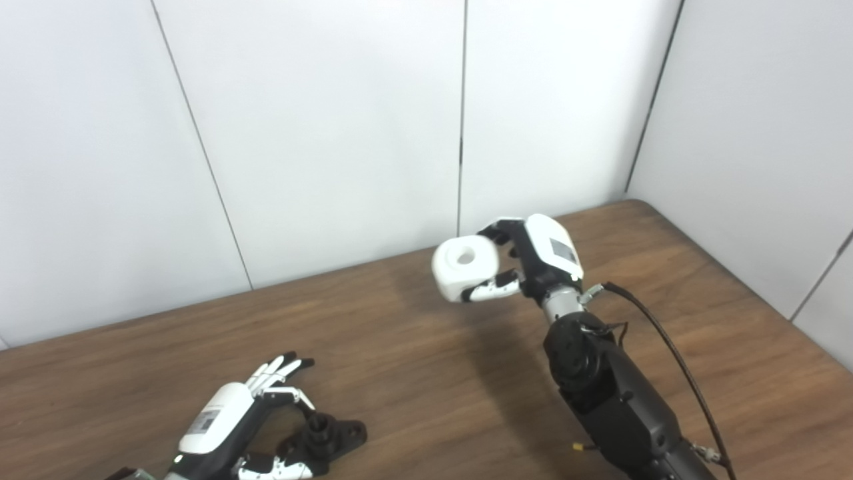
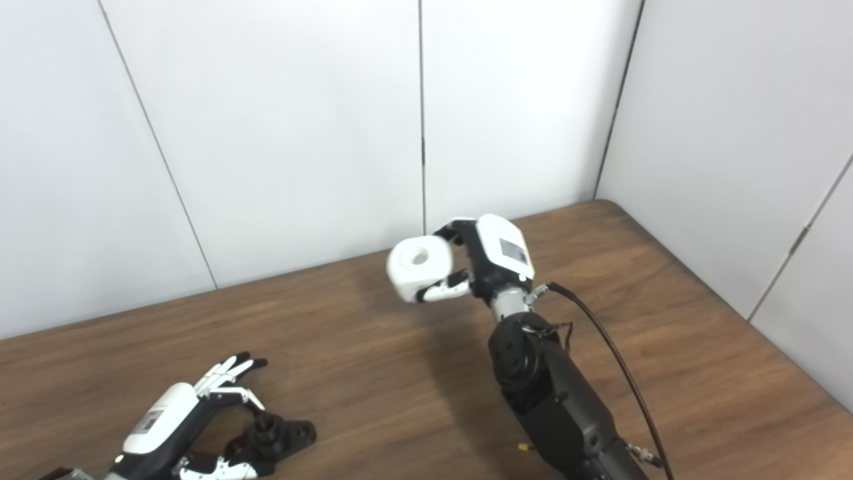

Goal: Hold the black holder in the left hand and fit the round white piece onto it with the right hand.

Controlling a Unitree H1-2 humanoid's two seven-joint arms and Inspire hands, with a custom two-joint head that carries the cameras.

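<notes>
Holding: right hand, raised above the far table, fingers curled around the round white piece, its hole facing up.
Left hand: near left, fingers spread, thumb touching the black holder.
Black holder: resting on table, well apart from white piece.

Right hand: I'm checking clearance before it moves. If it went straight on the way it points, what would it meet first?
Probably the white wall panels. The right hand, shut on the round white piece, points up and away over the table; depth is unclear.
</notes>
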